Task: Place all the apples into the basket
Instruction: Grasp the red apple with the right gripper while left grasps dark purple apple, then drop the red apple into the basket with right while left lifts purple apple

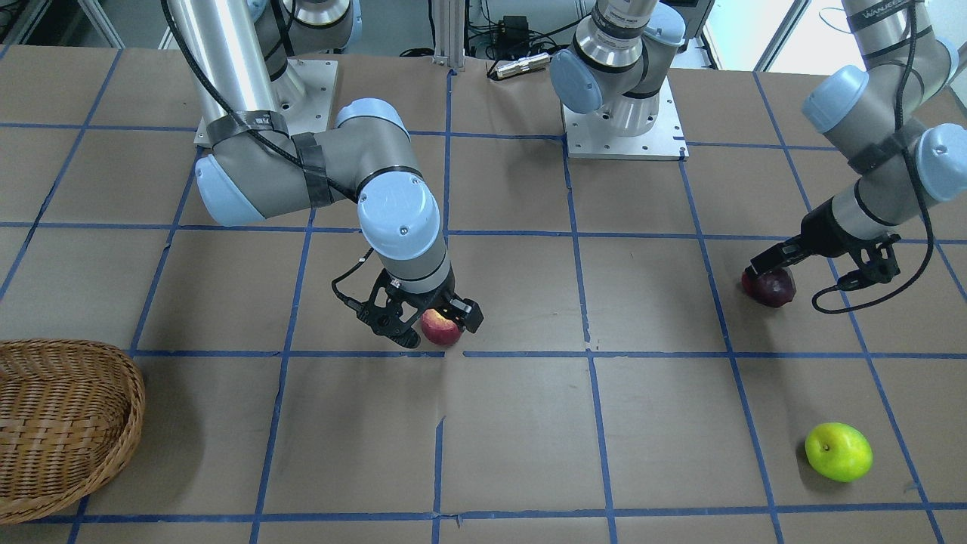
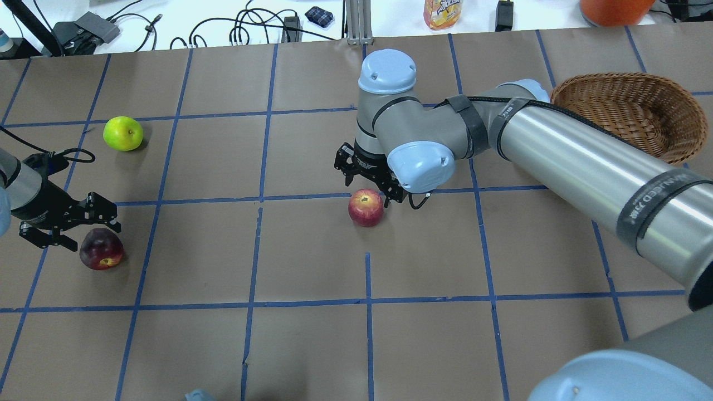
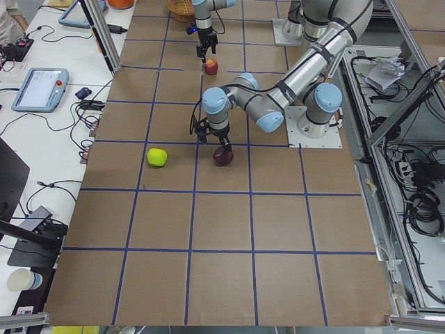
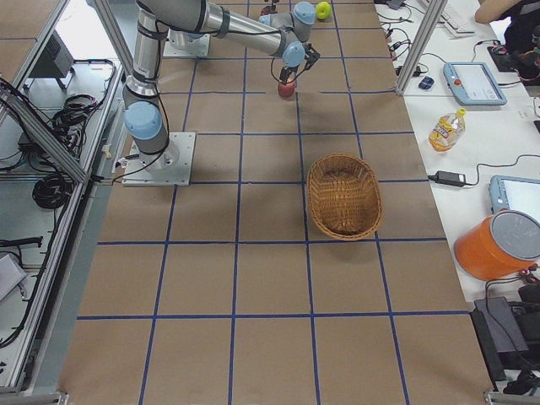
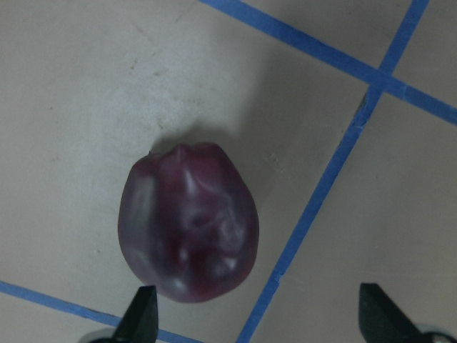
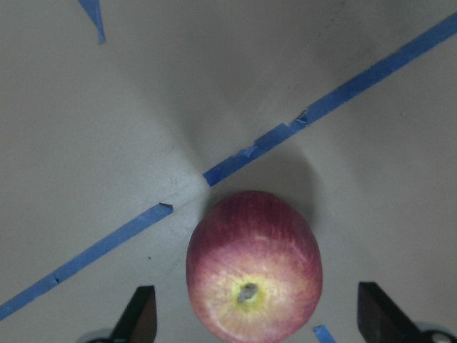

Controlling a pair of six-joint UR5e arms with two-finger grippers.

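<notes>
The right pincer (image 6: 260, 314) hangs spread over the red apple (image 6: 253, 268), with a fingertip on either side and clear of it. The apple stands upright on the surface (image 2: 312, 345), its yellowish stem end facing up. The left pincer (image 5: 262, 314), also spread, hovers above the maroon apple (image 5: 187, 221), which sits off-centre toward one fingertip. The green apple (image 2: 123, 133) lies near the left pincer. The basket (image 1: 68, 423) lies well apart from the right pincer.
</notes>
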